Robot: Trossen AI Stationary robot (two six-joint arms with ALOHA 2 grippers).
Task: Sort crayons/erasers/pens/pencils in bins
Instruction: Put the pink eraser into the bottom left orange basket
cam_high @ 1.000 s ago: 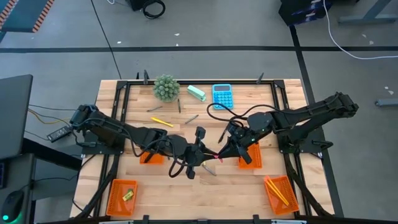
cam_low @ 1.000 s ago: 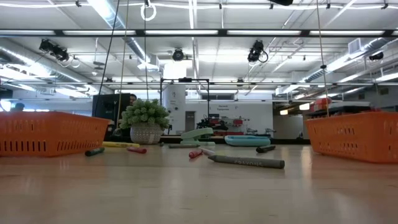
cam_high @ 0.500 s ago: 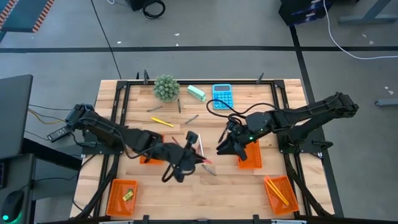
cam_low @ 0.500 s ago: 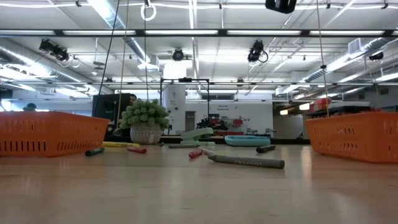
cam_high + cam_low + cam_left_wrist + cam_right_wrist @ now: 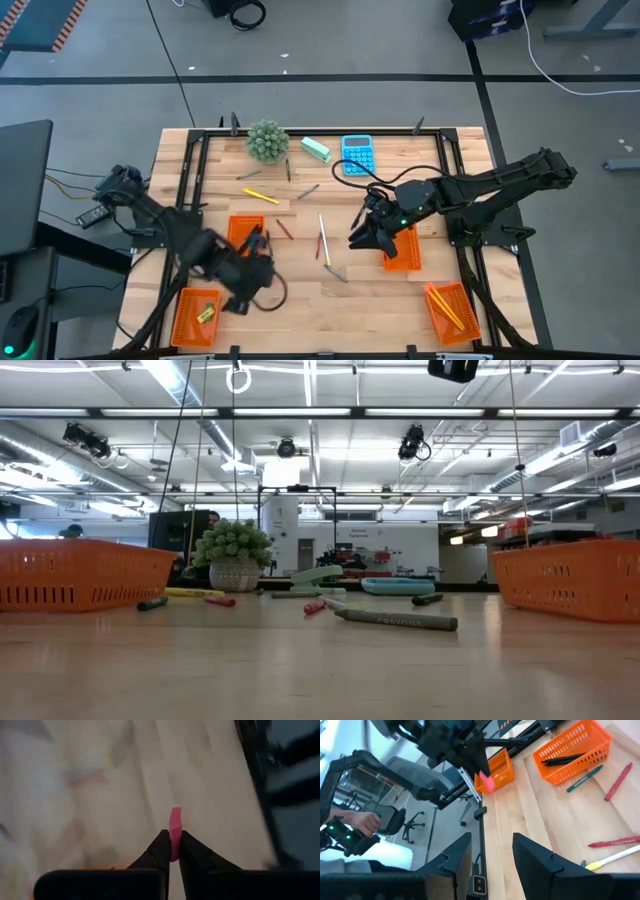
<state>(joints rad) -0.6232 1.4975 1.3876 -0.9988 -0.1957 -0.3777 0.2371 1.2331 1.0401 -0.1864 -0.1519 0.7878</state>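
My left gripper (image 5: 242, 292) hangs over the table's near left part, between two orange bins, and is shut on a pink eraser (image 5: 175, 831). The right wrist view shows that eraser (image 5: 486, 781) in front of the near-left bin (image 5: 196, 315), where a yellow-green eraser (image 5: 207, 313) lies. The bin beside it (image 5: 243, 236) holds black pens (image 5: 565, 757). My right gripper (image 5: 492, 854) stands open and empty above the table, by the middle-right bin (image 5: 402, 250). Crayons (image 5: 285, 230), a pencil (image 5: 260, 196) and pens (image 5: 308, 190) lie loose on the wood. My left gripper pinches the pink eraser's near end (image 5: 174, 851) between its two fingertips (image 5: 161, 851). The rest of the eraser sticks out past the tips. The fingers slant down from above, and the eraser is lifted clear of the table.
A small plant (image 5: 267, 140), a mint-green block (image 5: 316, 149) and a blue calculator (image 5: 358, 155) stand along the far edge. The near-right bin (image 5: 448, 310) holds pencils. A grey crayon (image 5: 395, 620) and red crayons (image 5: 314, 606) lie mid-table. Black frame rails run along both sides.
My left gripper has left the table's middle, where it stood close to my right gripper, and swung toward the left and near edges, turning and tipping downward as it went. It stays shut on the pink eraser. My right arm has kept its place.
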